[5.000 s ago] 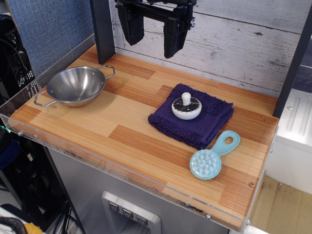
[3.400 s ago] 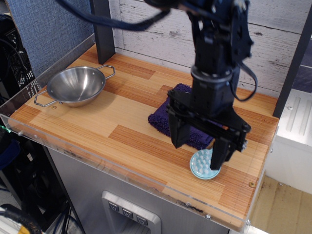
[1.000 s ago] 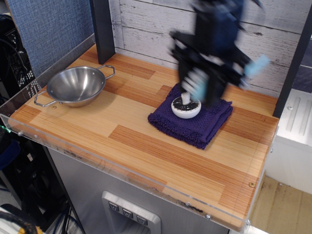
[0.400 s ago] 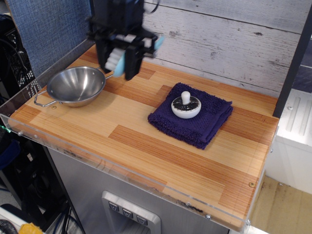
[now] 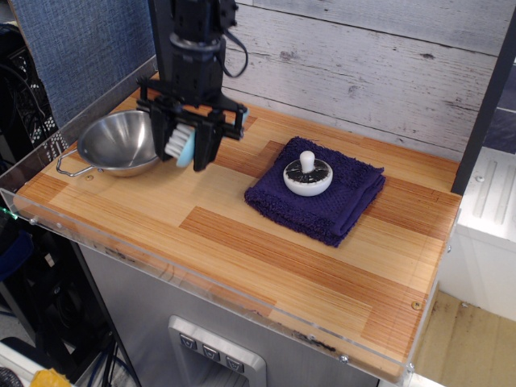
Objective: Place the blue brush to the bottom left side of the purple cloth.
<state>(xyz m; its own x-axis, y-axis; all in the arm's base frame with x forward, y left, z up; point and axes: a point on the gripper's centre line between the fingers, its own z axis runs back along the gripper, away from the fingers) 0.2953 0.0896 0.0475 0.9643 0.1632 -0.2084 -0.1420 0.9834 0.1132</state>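
My gripper is shut on the blue brush. The brush's round head with pale bristles faces left between the black fingers, and its handle end sticks out to the right. The gripper holds it a little above the wooden table, left of the purple cloth and close beside the steel bowl. The cloth lies right of the table's middle, with a white-knobbed round object on top of it.
A steel bowl with two handles stands at the left, partly hidden by the gripper. A black post rises at the back left. A clear plastic lip runs along the front edge.
The gripper took the brush from the table right of the cloth, lifted it, carried it across to the left, and has now come lower and forward beside the bowl.
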